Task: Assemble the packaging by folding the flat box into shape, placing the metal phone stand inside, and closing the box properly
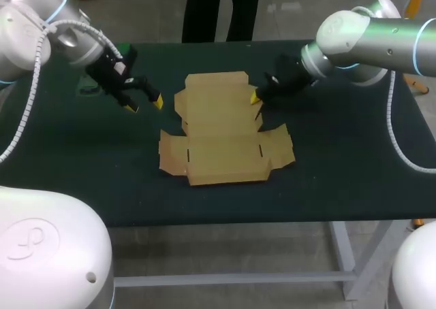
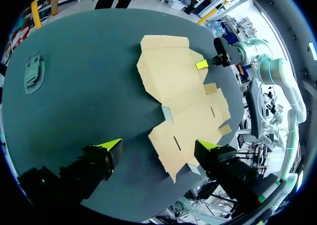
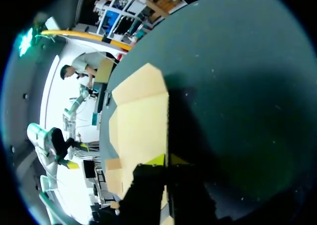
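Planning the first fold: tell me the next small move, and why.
Probably bring the left gripper in to the left edge of the flat box. The box lies fully unfolded, the right gripper sits at its right edge, while the left hangs open, apart from it.

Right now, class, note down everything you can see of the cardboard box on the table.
The cardboard box is a brown die-cut sheet, not yet folded, lying flat near the middle of the dark green table. It has side flaps, tabs, crease lines and short slots. The right gripper is at its right edge; it is most likely gripping the cardboard. The left gripper is open and apart from it, off its left side.
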